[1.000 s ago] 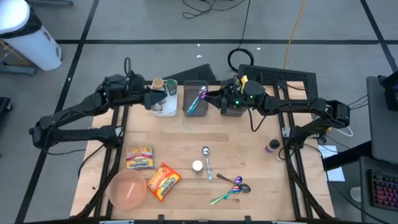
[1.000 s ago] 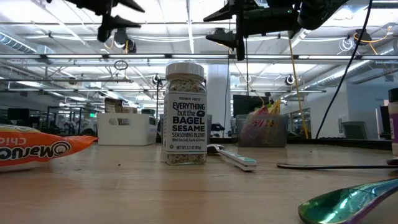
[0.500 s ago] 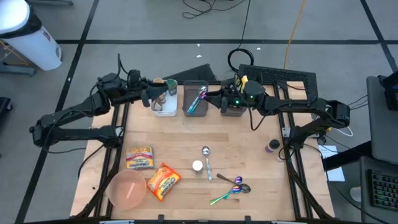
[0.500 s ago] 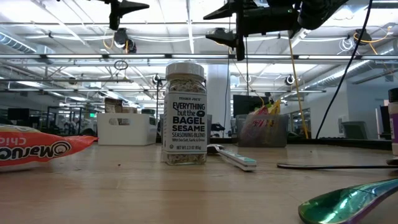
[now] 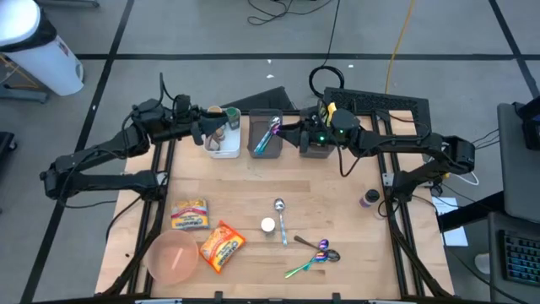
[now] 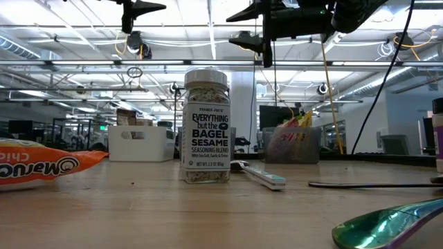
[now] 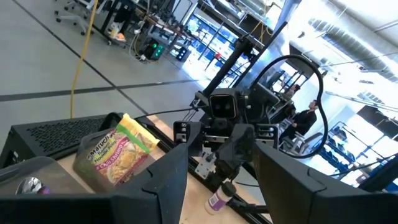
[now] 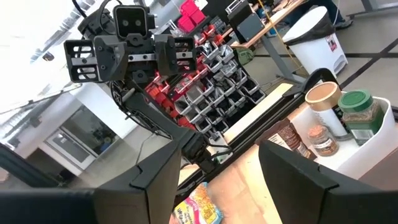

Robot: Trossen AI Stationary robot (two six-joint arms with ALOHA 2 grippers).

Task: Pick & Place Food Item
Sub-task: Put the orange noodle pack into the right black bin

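Observation:
Two noodle packets, a yellow one (image 5: 190, 214) and an orange one (image 5: 221, 245), lie flat on the near left of the wooden table. A seasoning jar (image 6: 205, 126) stands upright near the table's middle. My left gripper (image 5: 208, 133) hovers open and level above the white bin (image 5: 224, 142) at the far edge, with nothing between its fingers (image 7: 163, 180). My right gripper (image 5: 292, 133) hovers open between the clear bin (image 5: 265, 135) and the dark bin (image 5: 317, 145), facing the left one. Another yellow noodle packet (image 7: 115, 149) stands in the dark bin.
A pink bowl (image 5: 173, 256) sits at the near left corner. Spoons (image 5: 281, 218) and iridescent cutlery (image 5: 314, 256) lie near the middle and near right. A small purple bottle (image 5: 369, 198) stands by the right edge. Jars (image 8: 339, 118) fill the white bin.
My left gripper has tipped upward to level and risen a little above the white bin. Its fingers have stayed apart.

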